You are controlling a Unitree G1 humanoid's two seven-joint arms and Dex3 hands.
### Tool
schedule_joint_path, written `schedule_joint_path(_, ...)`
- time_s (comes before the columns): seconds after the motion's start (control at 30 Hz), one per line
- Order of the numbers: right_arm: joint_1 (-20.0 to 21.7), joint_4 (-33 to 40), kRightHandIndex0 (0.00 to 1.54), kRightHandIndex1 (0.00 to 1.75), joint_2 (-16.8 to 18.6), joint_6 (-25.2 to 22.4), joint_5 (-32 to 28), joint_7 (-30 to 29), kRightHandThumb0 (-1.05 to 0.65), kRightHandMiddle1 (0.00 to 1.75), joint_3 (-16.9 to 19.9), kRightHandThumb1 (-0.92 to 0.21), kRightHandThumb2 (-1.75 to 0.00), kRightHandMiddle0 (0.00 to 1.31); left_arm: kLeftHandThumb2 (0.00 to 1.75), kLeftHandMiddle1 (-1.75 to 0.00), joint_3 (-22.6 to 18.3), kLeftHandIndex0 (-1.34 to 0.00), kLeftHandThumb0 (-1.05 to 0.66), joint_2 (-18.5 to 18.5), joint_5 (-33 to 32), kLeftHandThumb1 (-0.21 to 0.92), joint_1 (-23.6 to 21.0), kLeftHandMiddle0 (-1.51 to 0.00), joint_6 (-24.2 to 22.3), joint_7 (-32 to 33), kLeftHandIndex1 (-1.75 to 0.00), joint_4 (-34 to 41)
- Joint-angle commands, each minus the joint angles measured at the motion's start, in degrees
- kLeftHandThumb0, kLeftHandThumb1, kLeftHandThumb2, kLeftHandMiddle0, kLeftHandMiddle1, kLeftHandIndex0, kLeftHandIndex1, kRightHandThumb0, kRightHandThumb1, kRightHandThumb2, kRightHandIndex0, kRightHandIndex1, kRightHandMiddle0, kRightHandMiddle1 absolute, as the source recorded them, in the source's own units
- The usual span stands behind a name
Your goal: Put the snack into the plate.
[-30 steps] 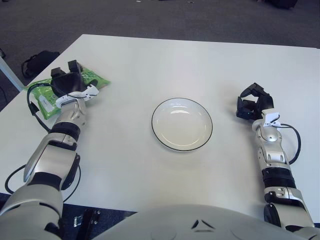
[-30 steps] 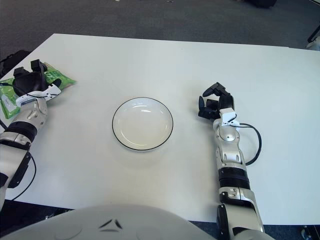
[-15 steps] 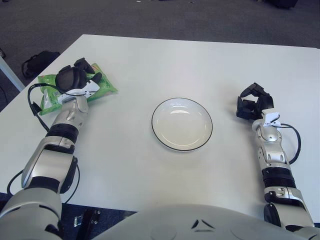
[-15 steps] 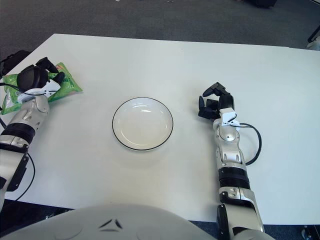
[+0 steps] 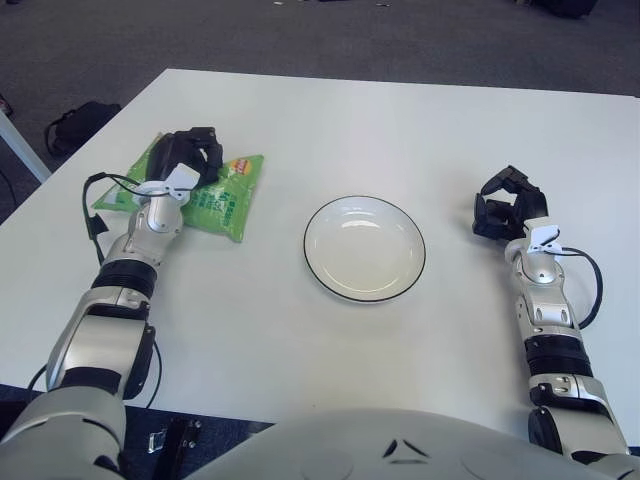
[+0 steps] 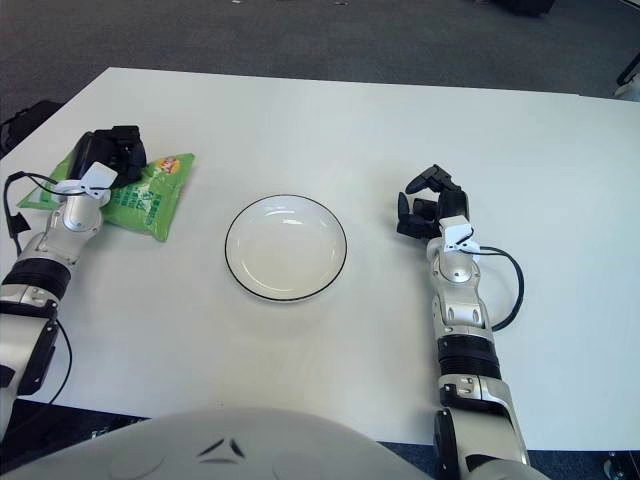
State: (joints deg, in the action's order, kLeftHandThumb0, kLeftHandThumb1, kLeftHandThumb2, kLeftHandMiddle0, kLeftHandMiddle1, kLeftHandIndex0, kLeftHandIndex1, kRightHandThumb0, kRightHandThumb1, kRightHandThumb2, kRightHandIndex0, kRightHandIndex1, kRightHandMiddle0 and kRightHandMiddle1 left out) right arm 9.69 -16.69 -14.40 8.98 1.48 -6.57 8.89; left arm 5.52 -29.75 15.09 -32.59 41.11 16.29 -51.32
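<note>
A green snack bag (image 5: pixel 222 193) sits at the left of the white table, with my left hand (image 5: pixel 192 156) curled over its upper edge and gripping it. The bag's right end points toward the white plate (image 5: pixel 364 248) with a dark rim, which stands at the table's middle, a short gap to the right of the bag. The plate has nothing in it. My right hand (image 5: pixel 508 206) shows to the right of the plate, fingers curled, holding nothing.
The white table (image 5: pixel 400 130) stretches wide behind and in front of the plate. A black bag (image 5: pixel 78 122) lies on the dark carpet beyond the table's left edge. Black cables loop beside both forearms.
My left hand has carried the snack bag to the right, from near the table's left edge toward the plate, and turned it. The right hand has stayed still.
</note>
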Motion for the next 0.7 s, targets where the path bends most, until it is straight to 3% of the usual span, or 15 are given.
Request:
schedule_joint_path(0.0,-6.3,-3.4,1.37,1.75,2.0,-3.5,0.9,0.5,-0.48,1.75,-1.3,-0.31,-1.32,0.62,0.77,-1.75,-0.5,-1.30,-0.79,1.3,-1.1,0.92,1.9,-1.49,3.0,-2.8,-1.75,0.0)
schedule_joint_path(0.5,-6.9,-1.8,1.36,1.75,1.8,-4.3,1.4,1.0,-0.49,1.75,-1.8,-0.31,-1.33,0.62,0.72,-1.75,-2.6,-1.20,-0.62,2.4,-2.3,0.90,2.4,-1.43,12.0,-7.8,-1.75,3.6)
schedule_joint_path(0.6,-7.0,-1.2,1.36,1.75,1.8,-5.1,1.5,0.9,-0.49,1.75,-2.0,-0.31,-1.33,0.62,0.83,-1.75,-2.9,-1.08,-0.55,2.0,-1.5,0.82,2.3,-1.33,13.5,-7.7,-1.75,3.7)
schedule_joint_path(0.67,-7.1,-1.0,1.36,1.75,1.8,-5.5,1.6,0.9,-0.49,1.75,-2.1,-0.31,-1.33,0.62,0.91,-1.75,-3.1,-0.90,-0.50,1.5,-0.3,0.73,2.4,-1.22,13.8,-6.9,-1.75,4.2)
